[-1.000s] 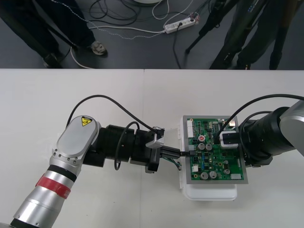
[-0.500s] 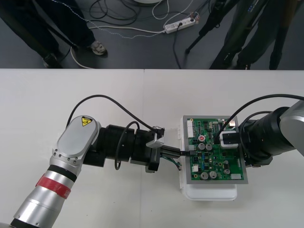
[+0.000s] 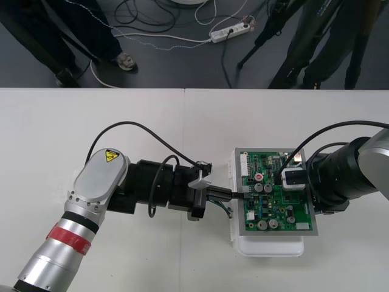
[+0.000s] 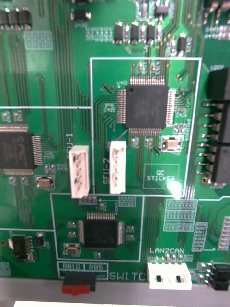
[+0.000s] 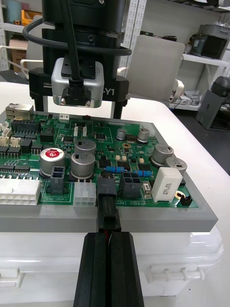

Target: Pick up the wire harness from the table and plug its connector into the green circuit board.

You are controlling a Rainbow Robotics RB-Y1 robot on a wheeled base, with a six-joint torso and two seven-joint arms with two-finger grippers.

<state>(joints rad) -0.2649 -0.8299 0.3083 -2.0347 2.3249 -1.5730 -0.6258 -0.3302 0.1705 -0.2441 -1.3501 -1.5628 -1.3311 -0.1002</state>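
The green circuit board [image 3: 276,193] sits on its white base [image 3: 267,246] right of the table's middle. My left gripper [image 3: 233,196] reaches the board's left edge and is shut on the wire harness just behind its black plug [image 5: 108,216]. The plug's nose stands in a black socket [image 5: 106,185] at the board's edge. Loose green and black wires [image 3: 227,210] hang below the fingers [image 5: 123,268]. My right gripper [image 5: 79,108] stands low just beyond the board's right edge with a camera on it, its two fingers wide apart and nothing between them.
White connectors [image 5: 18,193] and tall capacitors [image 5: 84,163] stand beside the plug's socket, with a white block [image 5: 165,183] on the other side. The left arm's black cable [image 3: 140,131] loops above its wrist. Bare table [image 3: 91,115] lies to the left.
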